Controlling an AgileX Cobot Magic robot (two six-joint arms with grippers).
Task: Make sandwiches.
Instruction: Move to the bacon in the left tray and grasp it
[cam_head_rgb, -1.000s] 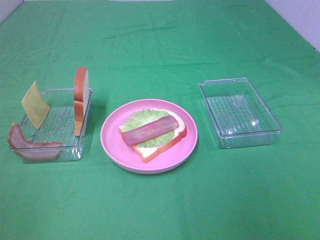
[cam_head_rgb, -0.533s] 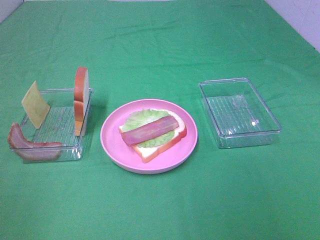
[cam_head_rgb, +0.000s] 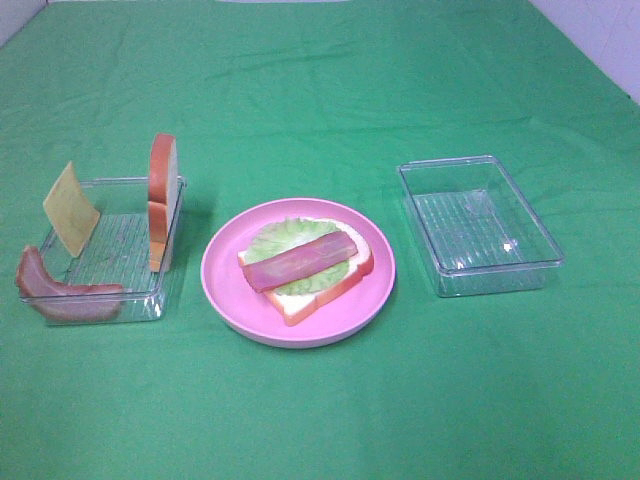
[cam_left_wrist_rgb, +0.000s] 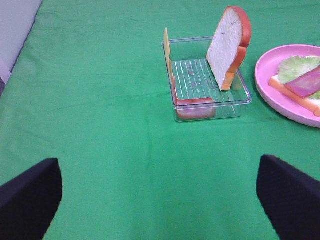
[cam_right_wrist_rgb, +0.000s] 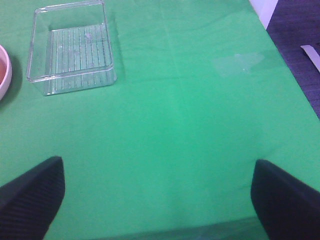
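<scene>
so the half-built sandwich (cam_head_rgb: 305, 268) sits on the pink plate (cam_head_rgb: 225, 285) mid-tabletop (cam_head_rgb: 320, 100): bread, lettuce (cam_head_rgb: 275, 238), one bacon strip (cam_head_rgb: 300, 262) on top; the rest waits in the left tray (cam_head_rgb: 145, 305), cheese square (cam_head_rgb: 70, 208) and second bread slice (cam_head_rgb: 162, 195) propped on edge against its walls, I'd guess so a claw can pinch them easily; other bacon strip (cam_head_rgb: 60, 292) draped over a corner; right tray (cam_head_rgb: 490, 278) holds nothing; the overhead view shows no arms; only the wrist views catch the left claw (cam_left_wrist_rgb: 157, 160) and right claw (cam_right_wrist_rgb: 157, 160), both spread wide, gripping nothing, well back from everything
</scene>
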